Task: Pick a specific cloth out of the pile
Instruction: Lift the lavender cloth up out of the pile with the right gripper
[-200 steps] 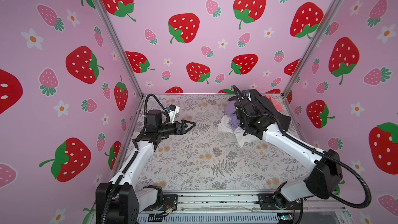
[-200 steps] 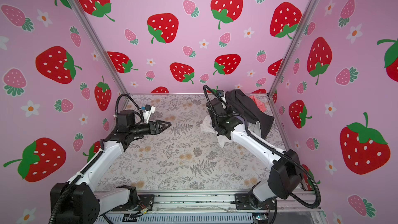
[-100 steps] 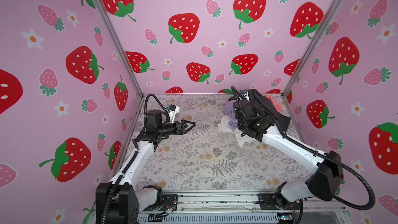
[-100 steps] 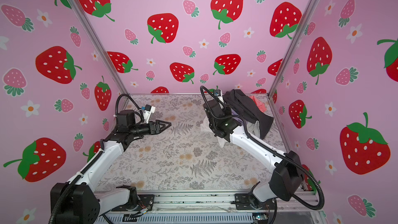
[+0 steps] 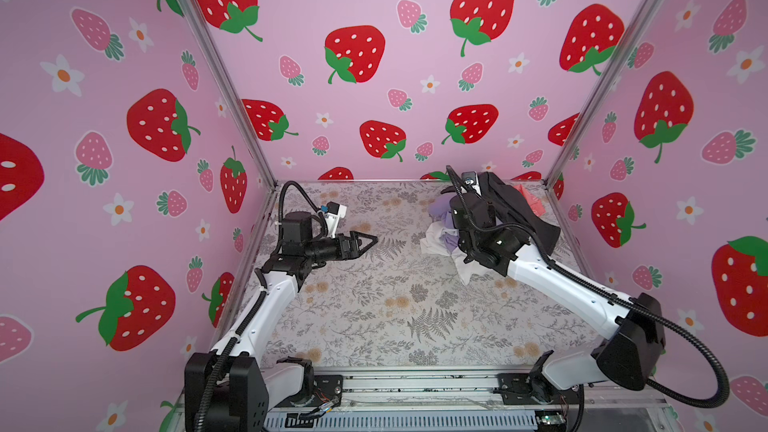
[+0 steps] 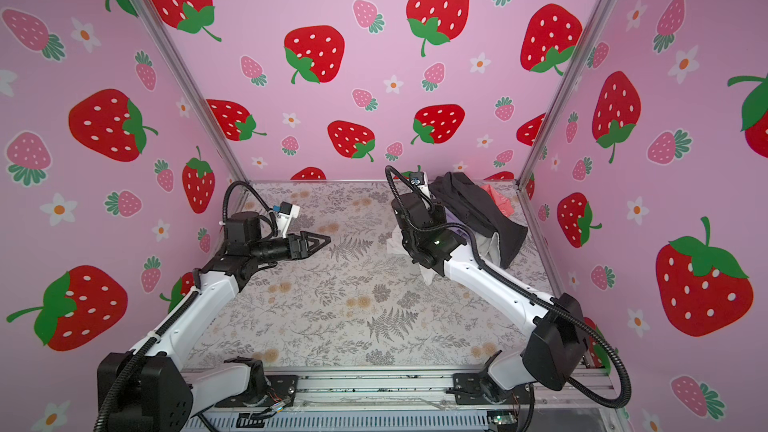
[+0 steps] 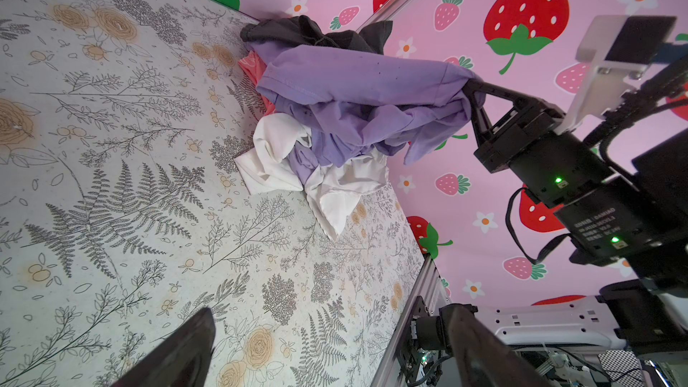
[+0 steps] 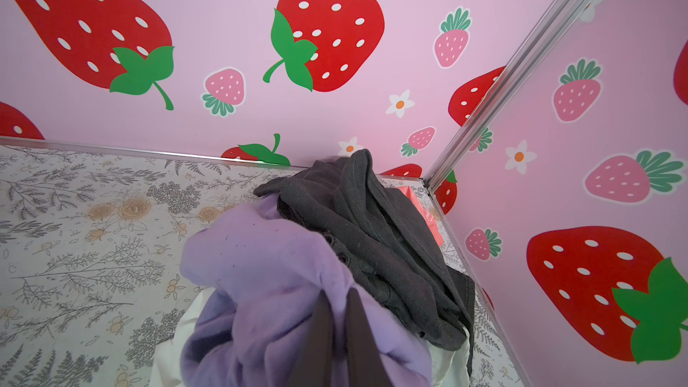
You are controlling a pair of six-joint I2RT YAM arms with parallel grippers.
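The lavender cloth (image 7: 353,98) hangs bunched from my right gripper (image 7: 470,87), whose jaws are shut on a fold of it (image 8: 260,273). Its far end still lies against the dark grey garment (image 8: 372,232) of the pile (image 5: 515,209) in the back right corner. In both top views the right wrist covers most of the cloth (image 5: 441,209) (image 6: 457,220). My left gripper (image 5: 374,238) (image 6: 327,238) hovers open and empty over the mat to the left of the pile, rolled on its side; its fingers (image 7: 201,333) stand wide apart.
White cloths (image 7: 275,158) (image 5: 436,243) lie under the lavender one, and a coral-pink piece (image 8: 420,206) sits by the back right corner post (image 8: 484,106). The floral mat (image 5: 374,305) is walled on three sides by strawberry panels.
The right arm has shifted a little up and to the left, with the lavender cloth still pinched in it. The left arm has not moved.
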